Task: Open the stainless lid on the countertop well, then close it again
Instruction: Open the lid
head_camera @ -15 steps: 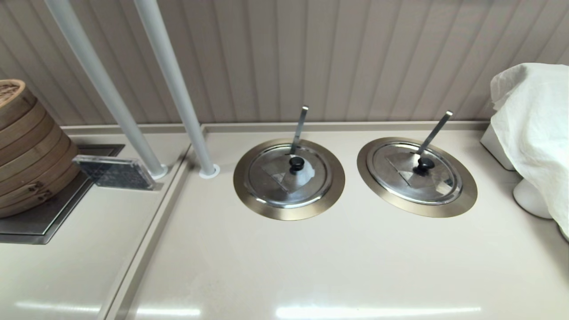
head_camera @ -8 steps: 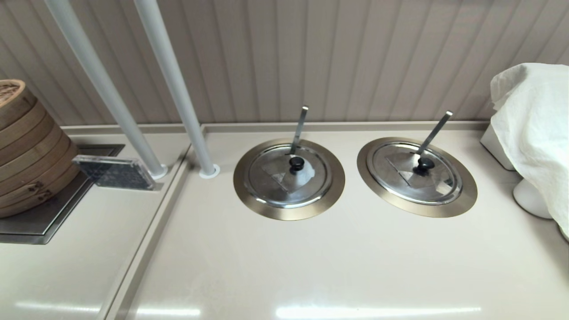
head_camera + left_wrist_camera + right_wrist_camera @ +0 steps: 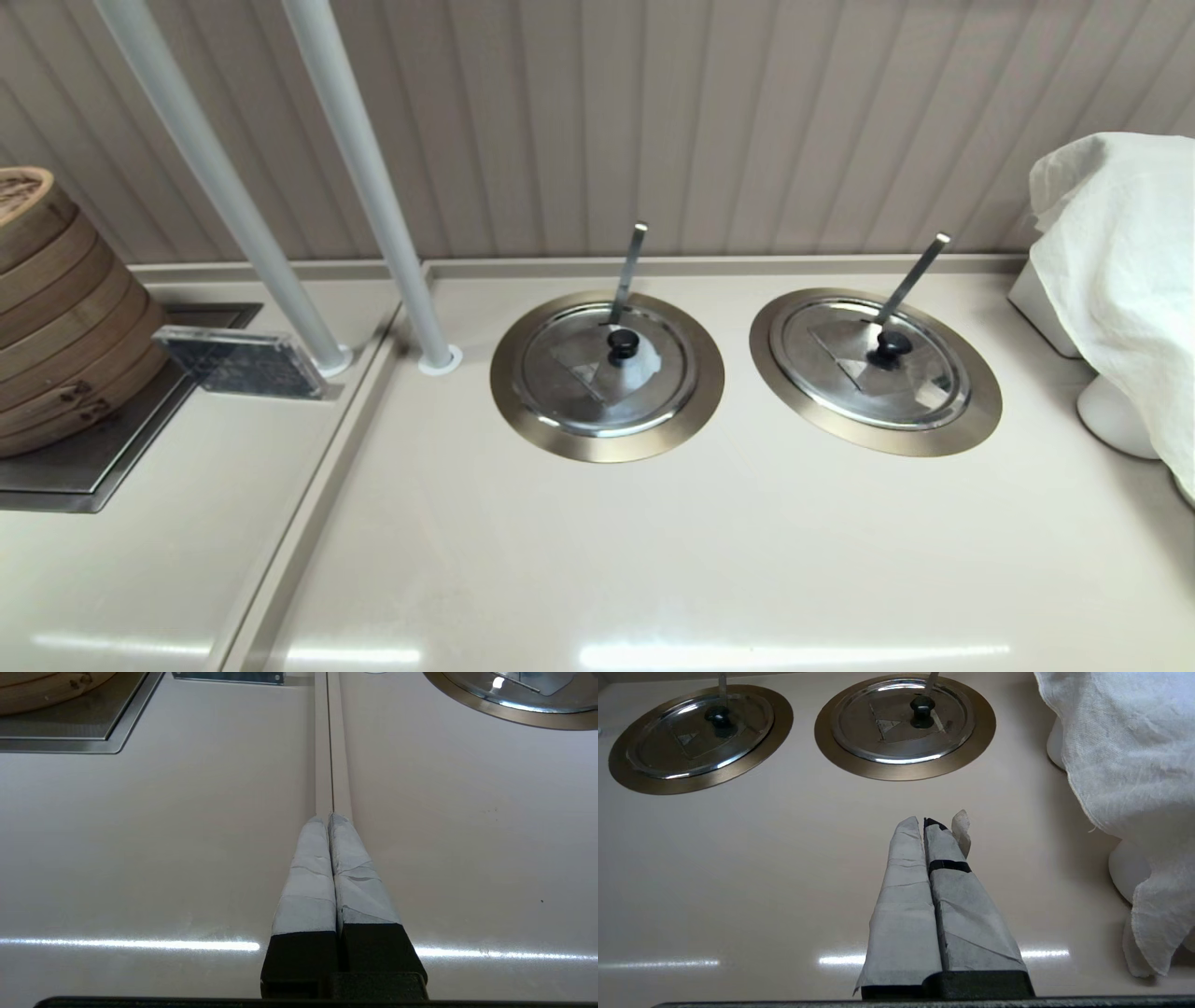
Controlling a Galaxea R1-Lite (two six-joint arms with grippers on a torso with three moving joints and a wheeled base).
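Note:
The stainless lid (image 3: 873,366) lies flat over the countertop well (image 3: 971,415) at the right, its black knob (image 3: 892,345) up and a ladle handle (image 3: 913,277) poking out behind it. In the right wrist view the same stainless lid (image 3: 903,721) sits ahead of my right gripper (image 3: 924,822), which is shut, empty and well short of it. My left gripper (image 3: 327,819) is shut too, hovering over the counter seam, with nothing in it. Neither gripper shows in the head view.
A twin lid (image 3: 607,369) with a whitish smear by its knob covers the left well. A white cloth (image 3: 1120,271) drapes over white pots at the right. Bamboo steamers (image 3: 56,317) stand far left, and two grey poles (image 3: 373,187) rise behind.

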